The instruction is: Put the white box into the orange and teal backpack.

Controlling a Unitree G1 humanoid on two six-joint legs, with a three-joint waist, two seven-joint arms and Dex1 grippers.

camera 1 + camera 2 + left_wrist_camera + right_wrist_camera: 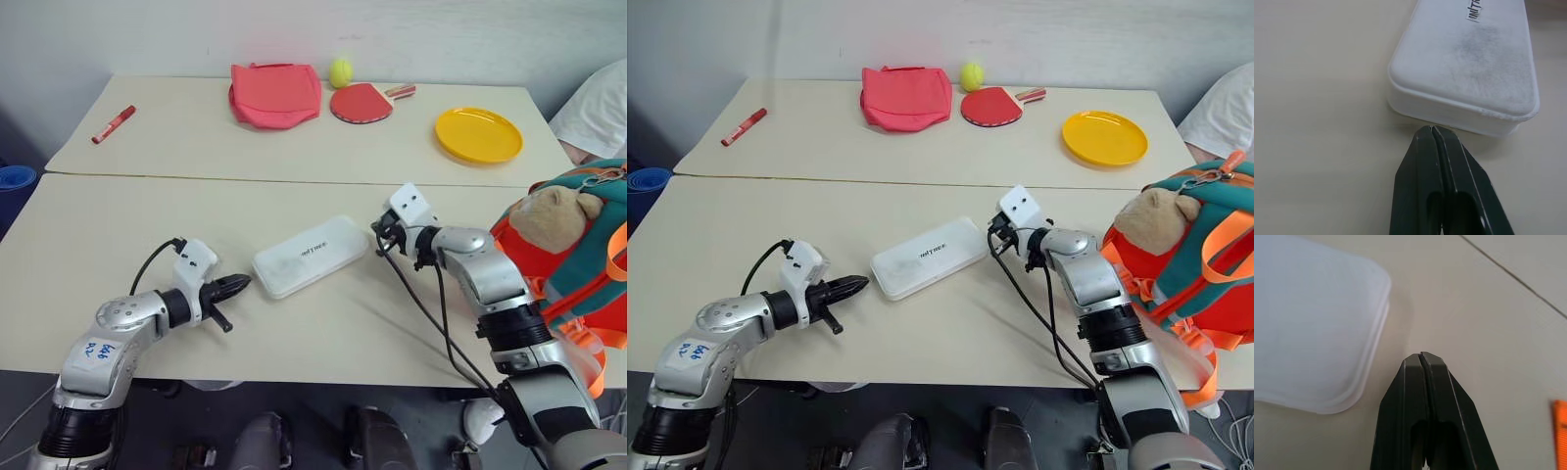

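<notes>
The white box [311,256] is lying flat on the smooth beige table [118,245], a long plastic case with rounded corners, a raised rim around its base and small dark lettering on the lid. Its top is looking slightly frosted and scuffed in the left wrist view. The left gripper [238,285] is pointing at the box's near end, its two black fingers pressed together into a wedge, gripping nothing, tip just short of the rim. The right gripper [999,235] is sitting just beside the opposite end, fingers likewise clamped shut and empty. The orange and teal backpack [1176,264] is bulging at the table's right edge, webbing straps hanging, a fuzzy tan teddy bear [1148,217] resting against it. Well apart from the box, a glossy round yellow plate [478,134] is sitting on the far table.
</notes>
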